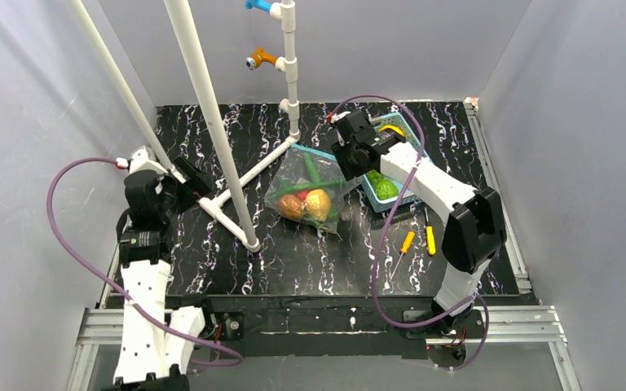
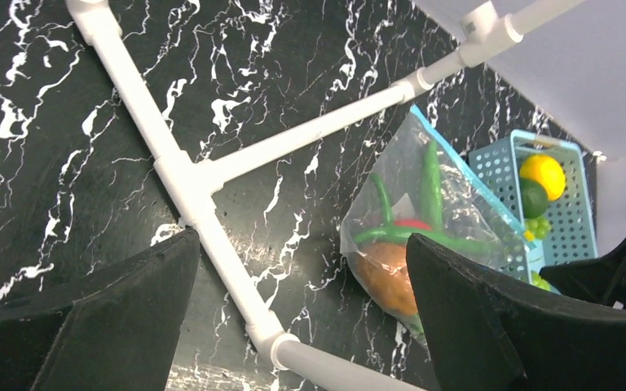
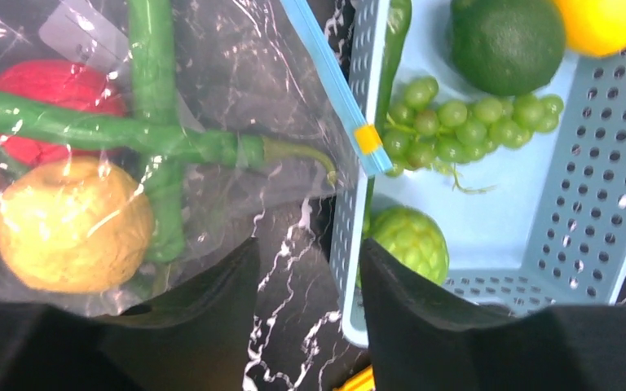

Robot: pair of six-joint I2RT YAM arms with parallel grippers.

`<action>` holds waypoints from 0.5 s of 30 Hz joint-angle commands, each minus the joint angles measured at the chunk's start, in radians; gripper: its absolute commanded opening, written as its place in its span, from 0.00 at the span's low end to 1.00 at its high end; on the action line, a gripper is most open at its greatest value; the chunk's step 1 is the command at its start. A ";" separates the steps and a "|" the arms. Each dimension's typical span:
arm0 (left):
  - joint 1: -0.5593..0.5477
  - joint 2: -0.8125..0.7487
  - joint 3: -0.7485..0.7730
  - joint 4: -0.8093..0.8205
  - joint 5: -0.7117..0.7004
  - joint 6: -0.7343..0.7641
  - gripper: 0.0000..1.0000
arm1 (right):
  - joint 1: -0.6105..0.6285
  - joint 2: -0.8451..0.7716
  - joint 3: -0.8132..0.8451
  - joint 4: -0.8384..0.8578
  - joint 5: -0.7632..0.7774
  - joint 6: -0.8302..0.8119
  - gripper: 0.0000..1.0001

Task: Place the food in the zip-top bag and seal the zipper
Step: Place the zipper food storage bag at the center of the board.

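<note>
Black table [image 1: 293,261] — zipper slider [image 3: 367,138], both wrist views

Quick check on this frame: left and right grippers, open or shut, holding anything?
Left gripper: open, holding nothing.
Right gripper: open, holding nothing.

Left arm rising upright from its base, wrist bent forward, left claw [image 2: 299,240] tilted downward, jaws spread wide apart, right arm folded sharply at the elbow behind its claw, forearm stretched forward and leftward, right claw [image 3: 308,244] facing down, jaws parted narrowly
</note>
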 commanded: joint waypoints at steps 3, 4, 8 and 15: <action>0.000 -0.112 0.084 -0.066 -0.142 -0.073 0.98 | 0.005 -0.265 -0.028 -0.054 -0.030 0.119 0.60; 0.000 -0.120 0.099 -0.064 -0.148 -0.069 0.98 | 0.007 -0.314 -0.051 -0.046 -0.052 0.128 0.61; 0.000 -0.144 0.163 -0.055 -0.172 -0.055 0.98 | 0.007 -0.554 -0.158 0.021 -0.084 0.141 0.73; 0.000 -0.165 0.343 -0.051 -0.197 0.004 0.98 | 0.007 -0.915 -0.270 0.099 -0.042 0.083 0.98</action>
